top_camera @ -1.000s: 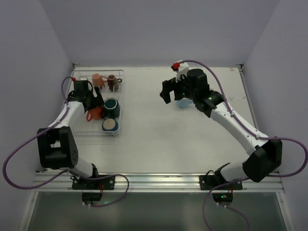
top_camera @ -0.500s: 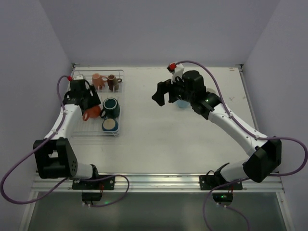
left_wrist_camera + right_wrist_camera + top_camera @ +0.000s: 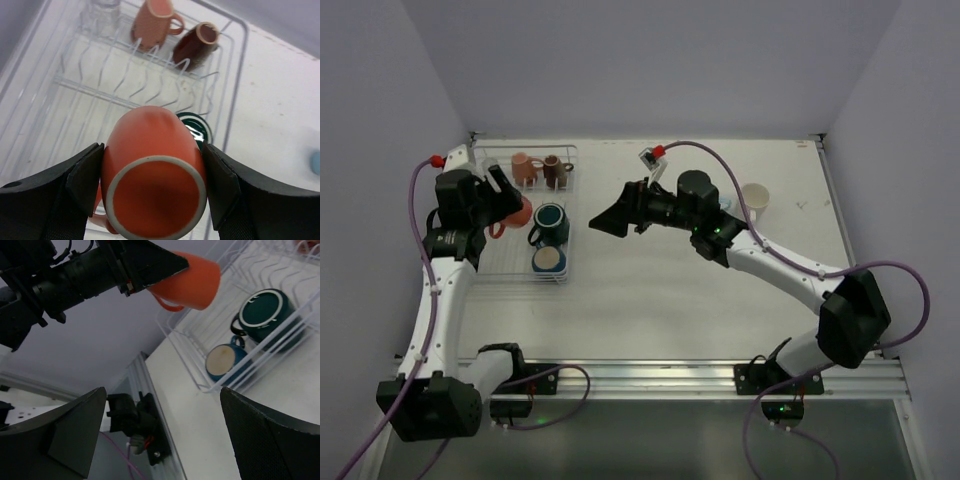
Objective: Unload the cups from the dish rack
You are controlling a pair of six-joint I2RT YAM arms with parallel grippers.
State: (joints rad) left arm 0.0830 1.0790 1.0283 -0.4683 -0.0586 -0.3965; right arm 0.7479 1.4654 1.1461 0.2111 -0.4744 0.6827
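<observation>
Orange mug between left fingers

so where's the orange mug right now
The orange mug is clamped in the left gripper, held above the dish rack on the left of the top view, beside the dark green mug.

The left gripper clamps an orange ceramic mug between its black fingers — base toward the camera, handle at lower left. Beneath lies a white thin-wire dish rack; a salmon pink mug and a dark brown mug sit side by side at its far end — a dark green mug peeks from behind the orange one
</observation>
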